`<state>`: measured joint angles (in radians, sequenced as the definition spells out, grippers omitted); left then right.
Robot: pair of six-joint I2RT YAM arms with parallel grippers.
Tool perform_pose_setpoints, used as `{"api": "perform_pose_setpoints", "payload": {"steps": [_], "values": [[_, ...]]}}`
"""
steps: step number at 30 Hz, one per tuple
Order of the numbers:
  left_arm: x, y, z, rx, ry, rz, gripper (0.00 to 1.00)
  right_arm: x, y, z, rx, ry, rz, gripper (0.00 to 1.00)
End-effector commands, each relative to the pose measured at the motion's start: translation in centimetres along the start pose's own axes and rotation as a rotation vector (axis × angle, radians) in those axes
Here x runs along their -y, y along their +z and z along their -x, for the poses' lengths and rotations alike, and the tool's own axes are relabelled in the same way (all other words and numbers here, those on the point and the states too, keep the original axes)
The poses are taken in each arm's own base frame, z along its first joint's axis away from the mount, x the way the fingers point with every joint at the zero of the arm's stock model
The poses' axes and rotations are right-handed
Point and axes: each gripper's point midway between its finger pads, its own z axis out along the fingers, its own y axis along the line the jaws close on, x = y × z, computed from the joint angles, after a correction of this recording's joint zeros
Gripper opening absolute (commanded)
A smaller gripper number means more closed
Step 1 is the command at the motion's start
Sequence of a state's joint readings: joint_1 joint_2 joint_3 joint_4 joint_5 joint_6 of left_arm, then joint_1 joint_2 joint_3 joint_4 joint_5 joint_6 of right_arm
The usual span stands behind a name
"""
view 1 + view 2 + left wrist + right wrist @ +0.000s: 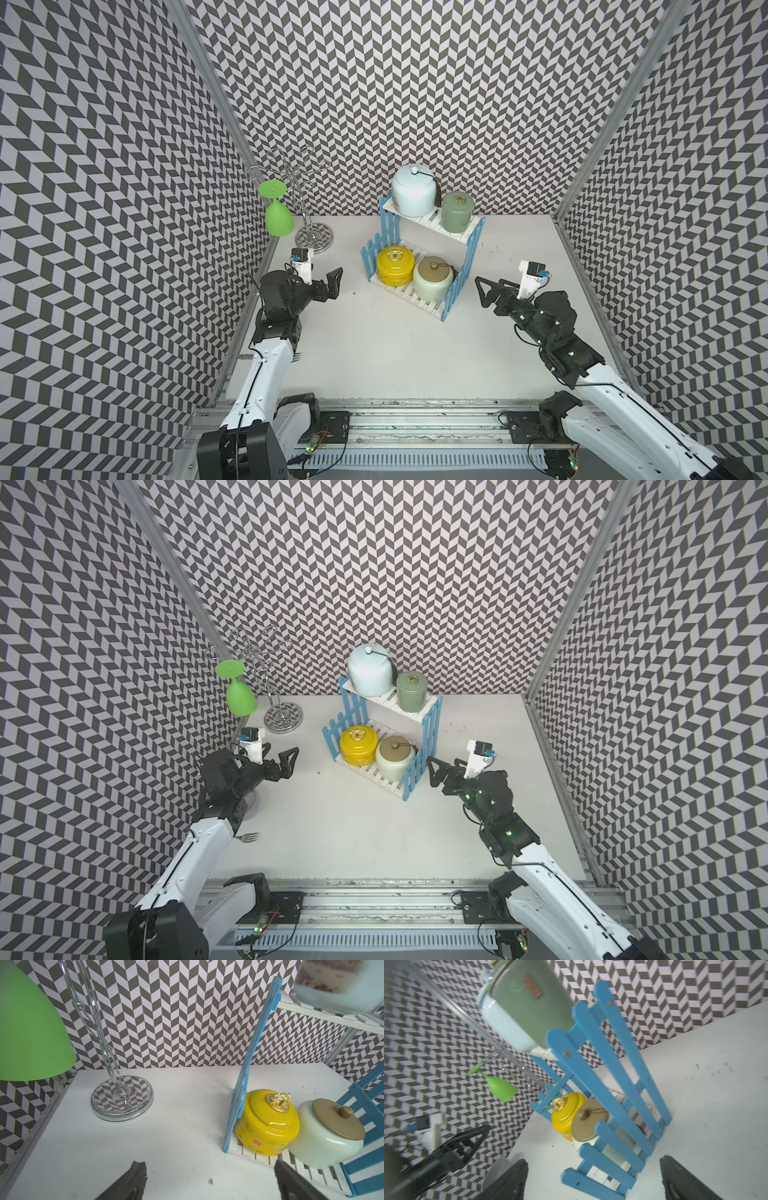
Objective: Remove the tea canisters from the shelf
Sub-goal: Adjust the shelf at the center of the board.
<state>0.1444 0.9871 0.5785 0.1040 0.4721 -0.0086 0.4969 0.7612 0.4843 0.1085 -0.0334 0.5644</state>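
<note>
All four tea canisters sit on the shelf [420, 300], which stands toward the back of the desk [374, 357] between the two arms. The pale blue canister [413, 193] and the sage green canister [457, 214] are on the upper board, and the yellow canister [395, 266] and the cream canister [432, 282] are close side by side on the lower one. Each stands upright with its lid on, so its axis runs straight up and, being round, it offers the same width from any side. The left pincer [322, 279] is held well above the desk with its jaws spread wide and nothing between them; the right pincer [492, 286] is likewise wide open and empty. What the coming move turns on, I judge, is the shelf's blue picket sides [460, 276]. The right pincer points straight at one, with the cream canister behind the slats, so that arm is near but fenced off from the lower board. The left pincer lies off the other end, and in the left wrist view the yellow canister shows ahead, past the front edge of its picket side, so the open front looks reachable from there, making yellow the likeliest first pick for the left arm
</note>
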Motion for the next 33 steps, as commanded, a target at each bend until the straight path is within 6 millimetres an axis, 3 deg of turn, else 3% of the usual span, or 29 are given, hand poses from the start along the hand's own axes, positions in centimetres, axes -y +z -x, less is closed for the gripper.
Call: {"api": "perform_pose_setpoints", "payload": {"steps": [1, 5, 9, 17, 25, 33], "values": [[0.7, -0.5, 1.3, 0.06, 0.008, -0.022, 1.0, -2.3, 0.3, -1.0, -0.003, -0.012, 0.065, 1.0], [0.9, -0.1, 0.8, 0.045, 0.009, -0.013, 1.0, -4.1, 0.9, -3.2, -0.041, -0.062, 0.079, 1.0], [1.7, 0.6, 0.2, 0.021, 0.028, -0.027, 1.0, -4.3, 1.4, -5.1, -0.048, -0.085, 0.059, 1.0], [3.0, 0.8, 0.1, 0.023, 0.056, -0.044, 1.0, -2.7, 3.7, -7.8, -0.095, -0.15, -0.046, 1.0], [4.0, 1.1, -0.2, 0.01, 0.068, -0.067, 1.0, -0.5, 5.5, -8.9, -0.09, -0.134, -0.16, 1.0], [4.3, 1.2, -0.2, 0.009, 0.073, -0.069, 1.0, 0.5, 6.8, -9.7, -0.1, -0.176, -0.204, 0.99]]}}
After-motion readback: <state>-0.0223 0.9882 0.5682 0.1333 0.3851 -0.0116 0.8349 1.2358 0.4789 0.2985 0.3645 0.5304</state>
